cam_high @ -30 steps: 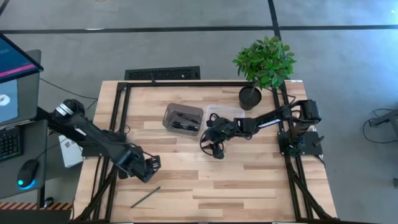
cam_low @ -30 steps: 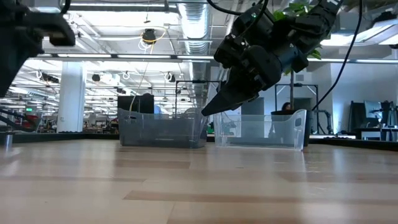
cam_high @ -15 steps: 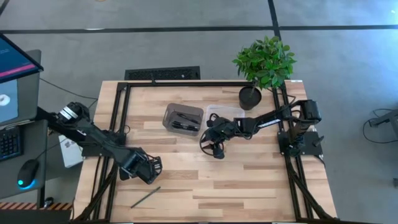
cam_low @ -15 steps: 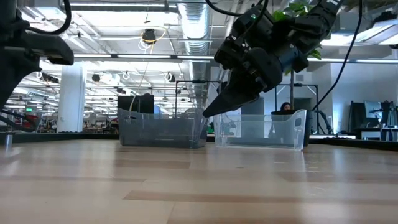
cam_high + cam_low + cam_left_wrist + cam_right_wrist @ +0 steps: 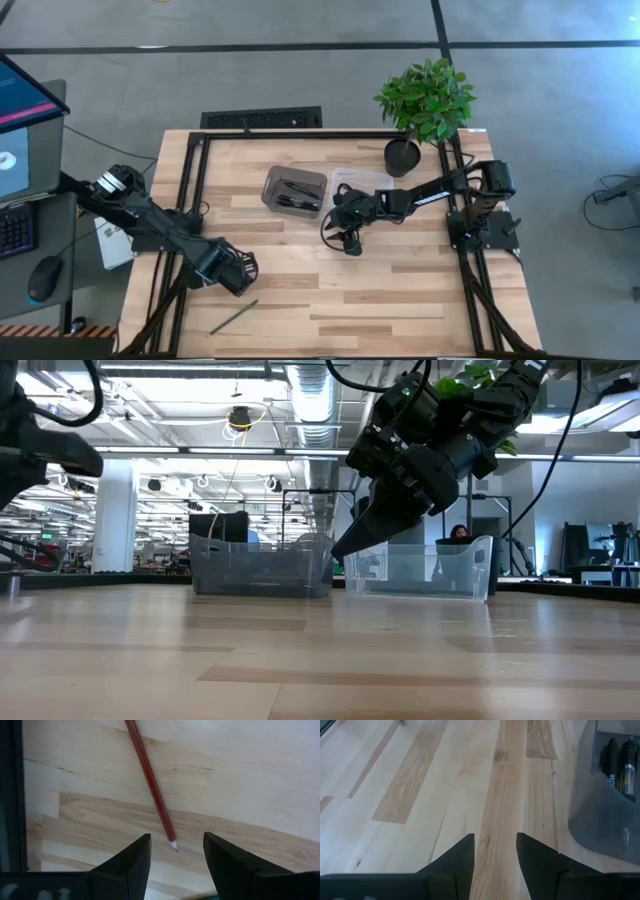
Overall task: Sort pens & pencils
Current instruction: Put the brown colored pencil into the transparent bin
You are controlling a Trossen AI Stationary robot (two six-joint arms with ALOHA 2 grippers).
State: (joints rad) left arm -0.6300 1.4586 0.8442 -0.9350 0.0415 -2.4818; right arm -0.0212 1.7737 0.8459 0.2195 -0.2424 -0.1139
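One thin brownish pencil [image 5: 233, 318] lies flat on the table near its near edge; the left wrist view shows it as a red-brown stick [image 5: 152, 790] with its sharpened tip toward the fingers. My left gripper [image 5: 234, 272] hovers open just beyond it [image 5: 176, 837], with the pencil's tip between the fingers. Black pens [image 5: 295, 193] lie in the grey tray [image 5: 270, 182], and they also show in the right wrist view [image 5: 620, 762]. My right gripper [image 5: 346, 238] hangs open [image 5: 495, 840] above bare wood beside that tray [image 5: 600, 820].
A clear tray [image 5: 362, 180] stands to the right of the grey one, and a potted plant [image 5: 425, 105] is at the far right corner. Black frame rails [image 5: 195, 200] run along the table's edges. Bare wood lies between the trays and the near edge.
My left gripper has crept a little toward the table's near-left, closer to the pencil. My right gripper has shifted only slightly above the table.
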